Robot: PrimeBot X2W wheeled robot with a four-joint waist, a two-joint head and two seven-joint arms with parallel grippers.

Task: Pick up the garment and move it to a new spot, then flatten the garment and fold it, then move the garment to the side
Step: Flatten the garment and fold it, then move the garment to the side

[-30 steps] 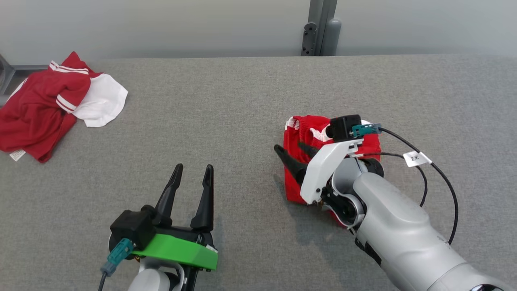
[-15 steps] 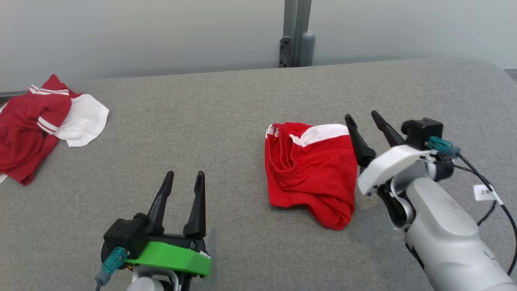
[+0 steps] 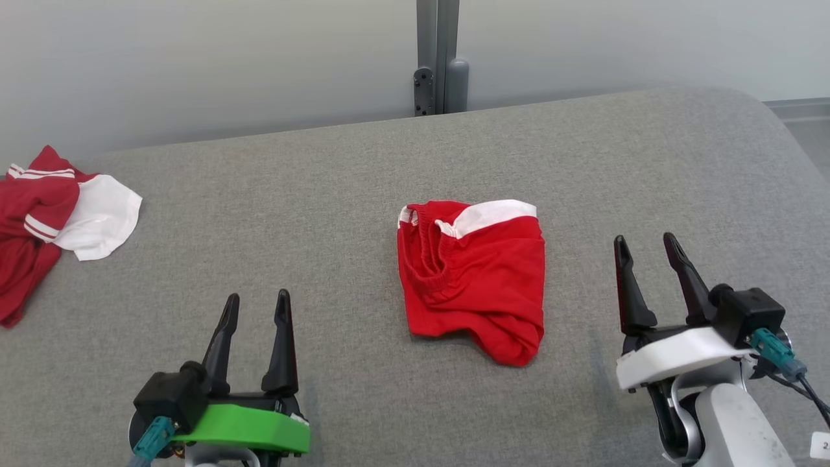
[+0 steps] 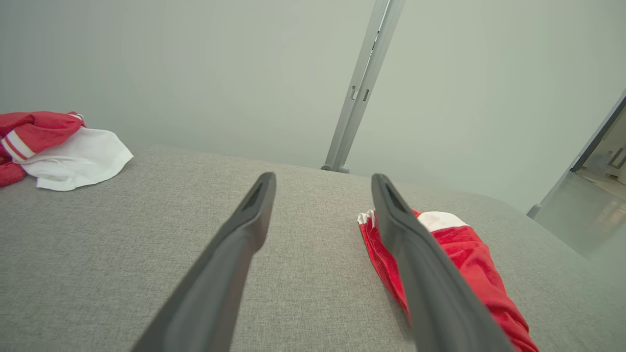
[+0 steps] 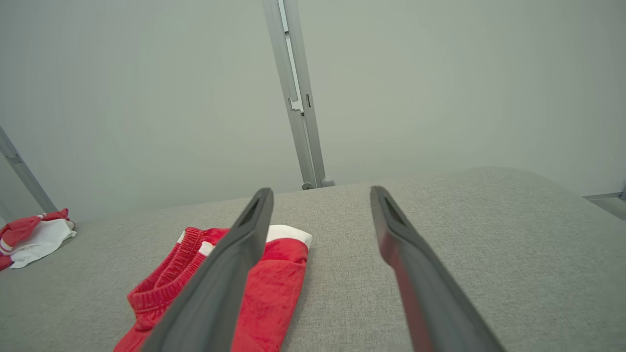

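Red garment (image 3: 472, 279) with a white band lay folded near the middle of the grey table (image 3: 311, 194), nothing touching it. Left gripper (image 3: 257, 298) hung over the table's near-left part, fingers spread wide, holding nothing. Right gripper (image 3: 645, 239) hung over the table's near-right part, likewise wide and empty, apart from the garment. Crumpled red-and-white clothing (image 3: 58, 220) sat at the table's far-left edge.
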